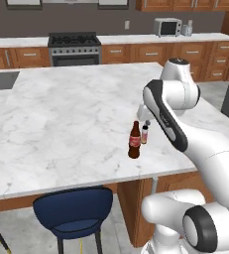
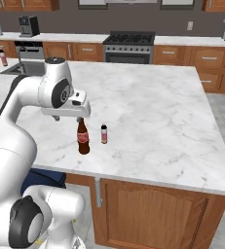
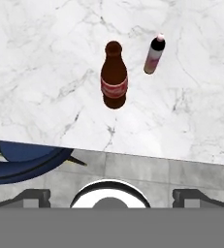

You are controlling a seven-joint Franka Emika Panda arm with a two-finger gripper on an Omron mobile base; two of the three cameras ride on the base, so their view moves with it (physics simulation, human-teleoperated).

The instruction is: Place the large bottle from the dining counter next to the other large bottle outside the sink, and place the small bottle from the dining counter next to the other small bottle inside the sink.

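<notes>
The marble desk (image 1: 61,124) spreads below the claw, near its front edge so the arm can reach. The large bottle (image 2: 83,136) stands upright just under the claw (image 2: 74,115), the likely first pick. The small bottle (image 2: 104,133) stands just beyond it to the side. The claw hangs spread wide, holding nothing.

A blue stool (image 1: 75,212) stands tucked under the near edge of the island. Along the back wall, a black stove (image 1: 74,48) sits between wooden cabinets (image 1: 150,53), with a microwave (image 1: 167,27) on the far worktop (image 1: 150,38), and a coffee machine (image 2: 28,26)
</notes>
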